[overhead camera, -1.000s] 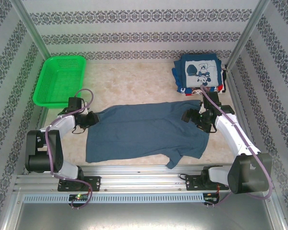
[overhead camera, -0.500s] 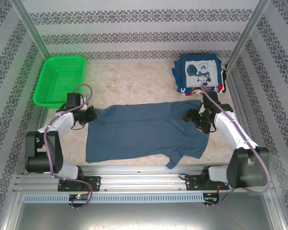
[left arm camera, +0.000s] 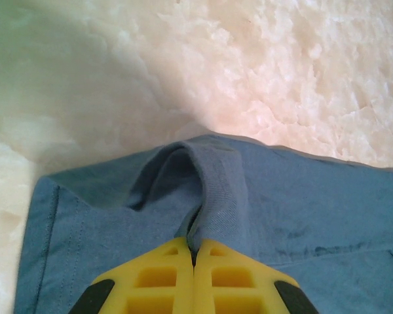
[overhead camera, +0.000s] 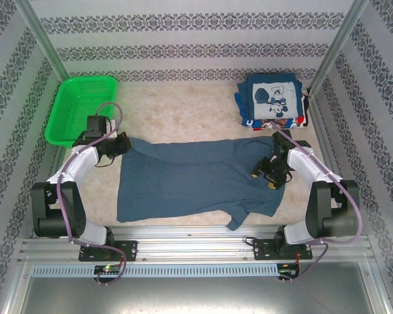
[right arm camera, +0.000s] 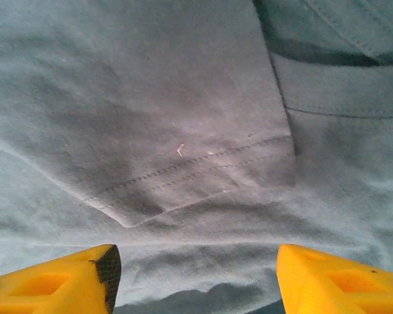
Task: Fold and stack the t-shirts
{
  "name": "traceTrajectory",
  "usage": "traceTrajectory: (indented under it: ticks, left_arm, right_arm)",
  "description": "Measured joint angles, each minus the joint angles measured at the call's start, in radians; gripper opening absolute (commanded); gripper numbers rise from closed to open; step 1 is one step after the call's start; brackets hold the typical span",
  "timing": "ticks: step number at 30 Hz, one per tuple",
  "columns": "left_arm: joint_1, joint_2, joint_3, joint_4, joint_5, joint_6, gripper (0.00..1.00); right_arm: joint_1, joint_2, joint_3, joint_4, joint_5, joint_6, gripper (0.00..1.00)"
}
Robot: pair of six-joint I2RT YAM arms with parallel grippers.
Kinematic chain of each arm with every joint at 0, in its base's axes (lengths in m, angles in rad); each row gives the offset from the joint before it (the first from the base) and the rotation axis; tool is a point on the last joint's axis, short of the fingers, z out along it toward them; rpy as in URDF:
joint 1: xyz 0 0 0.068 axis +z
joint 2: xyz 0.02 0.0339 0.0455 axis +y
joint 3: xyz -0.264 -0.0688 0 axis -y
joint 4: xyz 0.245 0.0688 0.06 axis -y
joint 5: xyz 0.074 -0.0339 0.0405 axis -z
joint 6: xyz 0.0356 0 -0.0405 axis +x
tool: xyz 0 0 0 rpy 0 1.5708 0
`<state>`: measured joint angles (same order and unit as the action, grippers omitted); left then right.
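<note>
A slate-blue t-shirt [overhead camera: 196,180] lies spread across the middle of the table. My left gripper [overhead camera: 126,145] is at its far left corner, shut on a pinched ridge of the blue cloth [left arm camera: 209,196]; the yellow fingers [left arm camera: 157,281] meet at the fold. My right gripper [overhead camera: 262,175] hovers low over the shirt's right side, open, its yellow fingertips [right arm camera: 98,275] apart above a stitched sleeve hem [right arm camera: 183,163]. Nothing sits between them. Folded navy t-shirts with a cartoon-mouse print [overhead camera: 273,99] are stacked at the back right.
A green mesh basket [overhead camera: 82,108] stands at the back left, just beyond the left arm. Patterned walls close in both sides and the back. Bare marble-look tabletop [overhead camera: 183,114] stretches between basket and stack.
The left gripper has closed on the shirt's corner and drawn it toward the back left. The right gripper has moved nearer and lower over the shirt, its jaws narrowing.
</note>
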<state>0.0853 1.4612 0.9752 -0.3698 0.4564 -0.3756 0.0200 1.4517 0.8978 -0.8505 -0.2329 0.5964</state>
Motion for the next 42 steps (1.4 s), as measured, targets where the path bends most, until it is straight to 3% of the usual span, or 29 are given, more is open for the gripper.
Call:
traceTrajectory:
  ticks: [15, 18, 20, 24, 42]
  left_arm:
    - [0.029, 0.069, 0.100, -0.017, 0.038, -0.012, 0.00]
    - [0.035, 0.080, 0.104, -0.032, 0.042, -0.006, 0.00]
    - [0.037, 0.082, 0.104, -0.043, 0.042, -0.003, 0.00]
    - [0.042, 0.082, 0.104, -0.064, 0.045, 0.003, 0.00]
    - [0.068, 0.080, -0.016, -0.165, 0.014, 0.010, 0.00]
  right_arm:
    - [-0.012, 0.109, -0.008, 0.023, 0.035, 0.000, 0.52]
    - [-0.012, 0.138, 0.007, 0.039, 0.045, 0.000, 0.39]
    - [-0.012, 0.150, 0.015, 0.045, 0.058, 0.002, 0.25]
    - [-0.012, 0.166, 0.032, 0.059, 0.077, 0.000, 0.11]
    - [-0.032, 0.134, 0.075, 0.050, 0.095, -0.009, 0.03]
